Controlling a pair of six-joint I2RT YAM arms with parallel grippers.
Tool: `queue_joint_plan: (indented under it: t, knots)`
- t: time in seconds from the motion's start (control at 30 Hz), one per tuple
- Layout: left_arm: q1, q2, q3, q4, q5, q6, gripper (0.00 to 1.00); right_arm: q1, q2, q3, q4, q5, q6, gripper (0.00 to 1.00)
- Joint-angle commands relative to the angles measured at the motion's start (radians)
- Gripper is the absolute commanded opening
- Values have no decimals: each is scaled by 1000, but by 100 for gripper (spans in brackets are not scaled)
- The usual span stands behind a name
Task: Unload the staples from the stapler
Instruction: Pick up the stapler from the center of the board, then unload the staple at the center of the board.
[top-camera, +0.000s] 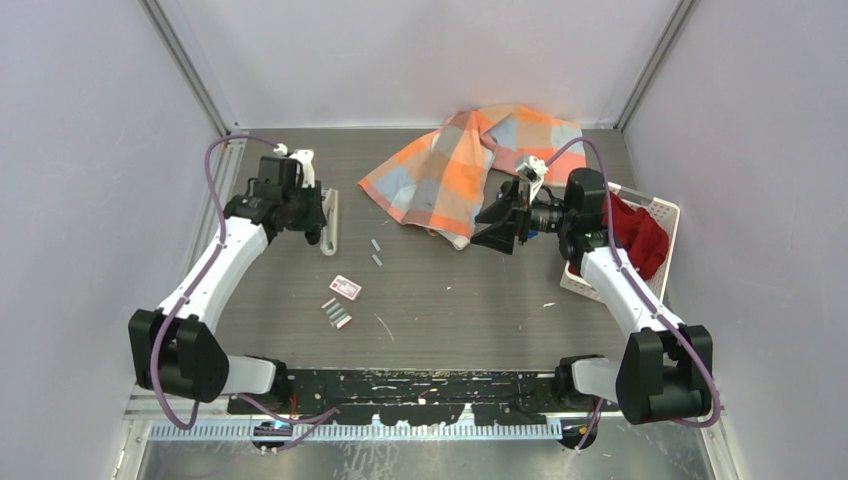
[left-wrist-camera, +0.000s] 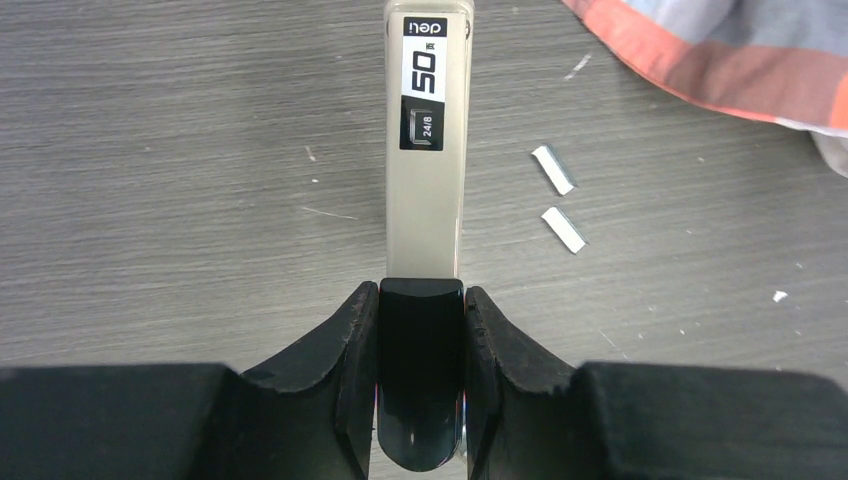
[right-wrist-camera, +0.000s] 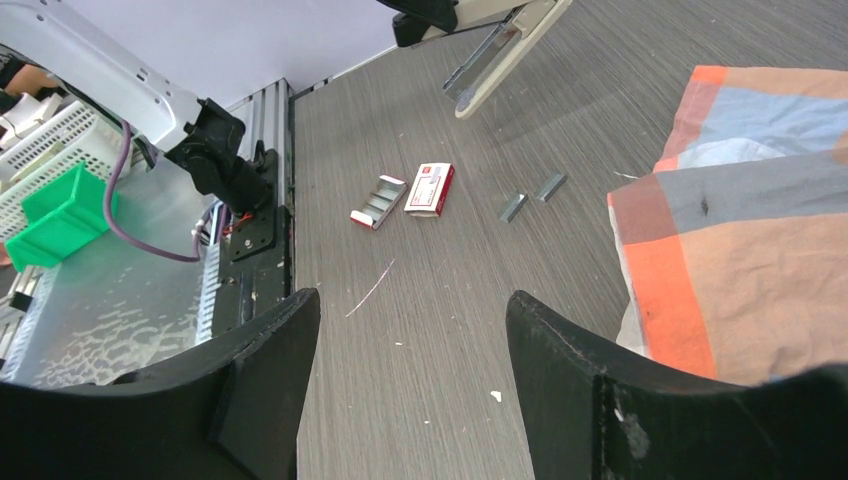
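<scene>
You are clamping the left tool (left-wrist-camera: 422, 305) on the stapler (left-wrist-camera: 425, 200) by its dark rear end, at 10 o'clock on the worktop (top-camera: 480, 320), probably light, stiff, slick-sided, while the right tool (right-wrist-camera: 412, 320) is hanging jaws apart.

Your stapler (left-wrist-camera: 424, 150) is slim and pale beige with a dark rear cap, pinched at that cap by the left gripper (left-wrist-camera: 422, 297); its top seems hinged open, silver rail showing; two short silver staples (left-wrist-camera: 553, 170) lie flat just beside it, slightly apart.
</scene>
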Motion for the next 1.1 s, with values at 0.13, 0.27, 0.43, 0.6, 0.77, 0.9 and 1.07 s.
queue_joint_plan:
  t: [0.13, 0.27, 0.43, 0.6, 0.77, 0.9, 1.07]
  knots:
    - [-33, -128, 31, 96, 214, -59, 0, 7, -34, -30, 114, -7, 28, 74]
    - [-92, -150, 22, 155, 292, -102, 0, 26, -28, -102, 283, 31, 100, 87]
    - [-196, -163, -7, 279, 353, -121, 0, 76, 18, -210, 546, 73, 186, 97]
    - [-270, -151, -42, 424, 457, -137, 0, 119, 93, -276, 724, 101, 231, 100]
    - [-293, -152, -76, 592, 597, -164, 0, 122, 154, -309, 981, 143, 396, 100]
    - [-295, -153, -101, 729, 683, -209, 0, 136, 170, -320, 1049, 157, 445, 100]
    - [-303, -139, -122, 869, 754, -277, 0, 183, 180, -322, 1142, 192, 533, 100]
